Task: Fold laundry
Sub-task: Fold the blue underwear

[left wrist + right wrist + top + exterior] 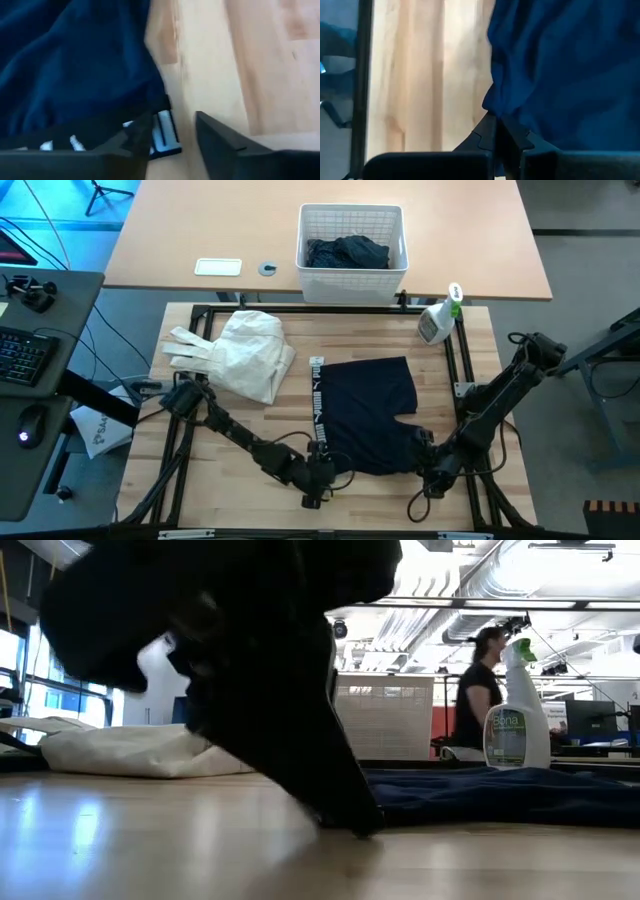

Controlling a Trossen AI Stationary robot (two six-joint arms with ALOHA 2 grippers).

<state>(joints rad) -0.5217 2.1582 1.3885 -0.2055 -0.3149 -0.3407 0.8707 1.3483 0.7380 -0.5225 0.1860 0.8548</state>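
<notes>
A pair of navy shorts [365, 415] with a black, white-lettered waistband [317, 402] lies flat on the table's middle. My left gripper [318, 478] is at the waistband's near end, open; in the left wrist view [172, 142] that end [165, 134] reaches into the gap between the fingers. My right gripper [426, 464] sits low at the shorts' near right corner, shut on the cloth [496, 131]. In the low view a dark arm [260, 670] fills the foreground, with the navy cloth [500, 795] beside it. My left gripper has one finger [131, 142] over the waistband's near end; whether it touches the band, I cannot tell. My right gripper pinches the shorts' near right corner [492, 112] between its fingertips, coming in low from the table's right side. The rest of the shorts lies flat on the table.
A white garment [245, 352] lies heaped on the table's left far part. A spray bottle [440, 320] stands at the far right corner. The white lattice basket [352, 265] with dark clothes sits on the desk beyond. A person [478, 690] stands in the room behind.
</notes>
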